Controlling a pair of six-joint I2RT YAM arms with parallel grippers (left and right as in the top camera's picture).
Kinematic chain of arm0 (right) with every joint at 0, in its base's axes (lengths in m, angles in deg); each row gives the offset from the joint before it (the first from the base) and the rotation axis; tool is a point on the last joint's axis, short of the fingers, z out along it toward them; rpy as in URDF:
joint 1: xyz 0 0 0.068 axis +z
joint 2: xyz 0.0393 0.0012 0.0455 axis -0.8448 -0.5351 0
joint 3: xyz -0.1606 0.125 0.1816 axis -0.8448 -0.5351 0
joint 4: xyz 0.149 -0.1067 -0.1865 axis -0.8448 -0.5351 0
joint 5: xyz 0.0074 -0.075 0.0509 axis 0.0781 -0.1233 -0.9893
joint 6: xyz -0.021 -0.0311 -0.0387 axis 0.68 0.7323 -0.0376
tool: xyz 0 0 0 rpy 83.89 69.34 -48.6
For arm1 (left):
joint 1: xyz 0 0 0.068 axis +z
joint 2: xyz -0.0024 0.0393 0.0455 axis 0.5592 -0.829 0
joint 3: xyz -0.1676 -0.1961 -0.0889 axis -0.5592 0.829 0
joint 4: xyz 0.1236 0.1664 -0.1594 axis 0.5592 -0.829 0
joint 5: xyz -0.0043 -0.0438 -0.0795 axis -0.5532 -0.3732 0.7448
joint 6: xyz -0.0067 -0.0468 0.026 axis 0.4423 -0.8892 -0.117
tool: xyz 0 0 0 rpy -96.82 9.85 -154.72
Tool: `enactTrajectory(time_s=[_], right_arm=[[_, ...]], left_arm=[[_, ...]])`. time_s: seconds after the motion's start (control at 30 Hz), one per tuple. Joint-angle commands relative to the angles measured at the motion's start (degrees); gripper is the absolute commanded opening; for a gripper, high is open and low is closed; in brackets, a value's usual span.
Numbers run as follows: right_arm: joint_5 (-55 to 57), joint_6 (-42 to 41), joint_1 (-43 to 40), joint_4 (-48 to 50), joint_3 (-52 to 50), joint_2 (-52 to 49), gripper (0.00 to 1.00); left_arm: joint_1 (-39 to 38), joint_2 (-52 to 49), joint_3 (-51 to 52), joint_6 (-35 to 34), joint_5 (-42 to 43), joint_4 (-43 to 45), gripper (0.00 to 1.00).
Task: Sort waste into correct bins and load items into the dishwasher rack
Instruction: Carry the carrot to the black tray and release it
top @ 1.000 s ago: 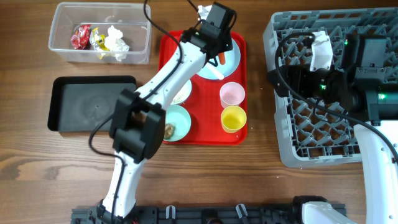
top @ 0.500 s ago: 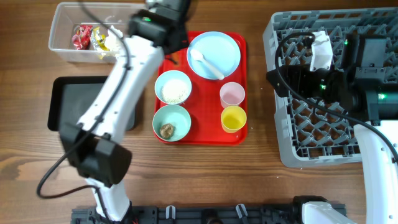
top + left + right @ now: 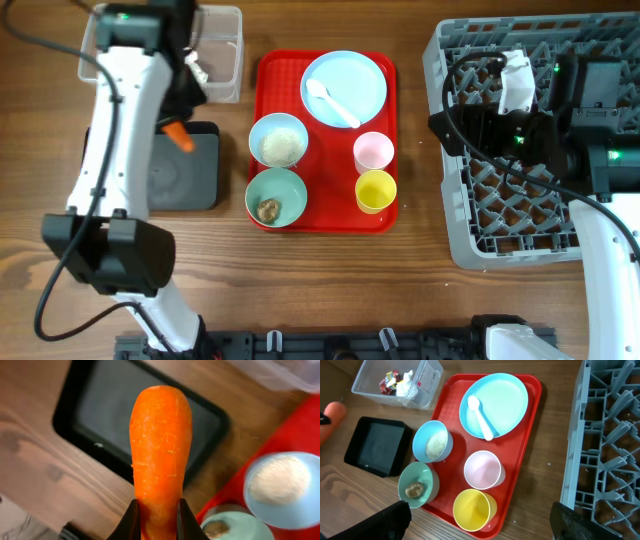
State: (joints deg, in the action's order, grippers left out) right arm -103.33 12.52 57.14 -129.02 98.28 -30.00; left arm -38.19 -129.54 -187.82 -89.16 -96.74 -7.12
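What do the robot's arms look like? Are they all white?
Not all white. The left arm and right arm have smooth white tube-shaped links joined by chunky black joints. Thin black cables loop along both. Small green lights glow on each arm. The jaws are black.

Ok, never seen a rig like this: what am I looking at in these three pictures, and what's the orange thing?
Two robot arms work at a table. One picture looks down from above; the other two come from a camera on each wrist. The left gripper is shut on a carrot, above the black tray. The right gripper is open and empty, near the grey rack. The red tray carries a plate with a spoon, two bowls and two cups. The clear tub holds wrappers and tissue.
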Motion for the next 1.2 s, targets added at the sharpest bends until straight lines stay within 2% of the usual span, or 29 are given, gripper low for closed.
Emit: enactTrajectory(time_s=[0.0,0.17,0.47,0.77,0.9,1.1,1.17], right_arm=[[0.37,-0.09,0.35,-0.02,0.24,-0.26,0.91],[1.42,-0.17,0.35,-0.07,0.24,-0.26,0.92],[3.39,-0.17,0.35,-0.44,0.24,-0.26,0.92],[3.37,-0.31,0.35,-0.5,0.24,-0.26,0.92],[3.37,-0.31,0.35,-0.5,0.24,-0.26,0.92],[3.37,-0.33,0.35,-0.42,0.24,-0.26,0.92],[3.37,-0.31,0.35,-0.42,0.24,-0.26,0.92]], left_arm=[[5.51,1.44,1.36,0.48,-2.56,-1.68,0.04],[10.43,1.44,7.08,0.44,-3.19,1.03,0.04],[15.3,1.44,23.65,0.46,-1.64,16.55,0.04],[14.8,3.04,24.2,1.16,1.44,22.6,0.05],[14.64,5.11,21.64,5.14,6.95,23.19,0.17],[11.65,12.09,17.11,15.34,17.11,23.52,0.56],[9.09,16.0,16.65,18.82,20.17,24.65,0.66]])
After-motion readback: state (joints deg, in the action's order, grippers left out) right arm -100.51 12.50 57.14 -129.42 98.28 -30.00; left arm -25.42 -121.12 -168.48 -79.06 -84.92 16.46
